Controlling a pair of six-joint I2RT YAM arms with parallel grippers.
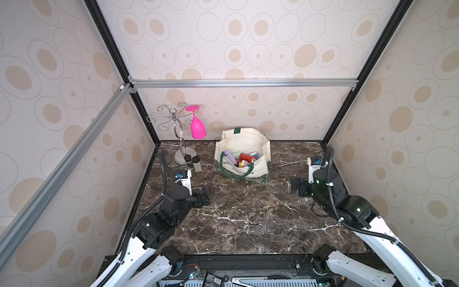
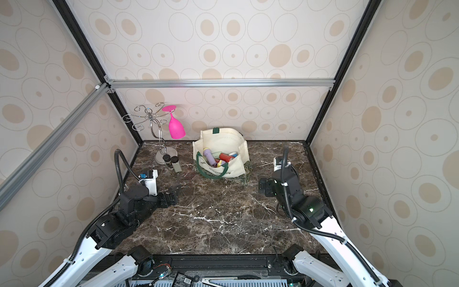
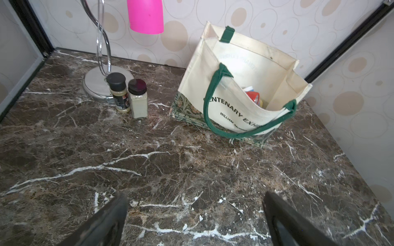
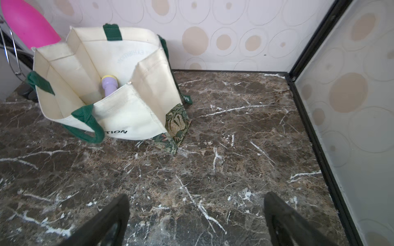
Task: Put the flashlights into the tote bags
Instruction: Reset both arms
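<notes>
Marble top [image 1: 248, 213], flashlights [image 1: 246, 157] half-hidden in bag [image 1: 258, 171]

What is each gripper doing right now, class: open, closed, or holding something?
Left black parallel gripper: open, holding nothing.
Right black parallel gripper: open, holding nothing.

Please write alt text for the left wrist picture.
A green-handled cream tote bag stands open on a marble table, a red flashlight visible inside. Beside it stand two dark-capped jars; the left gripper is open.
</notes>
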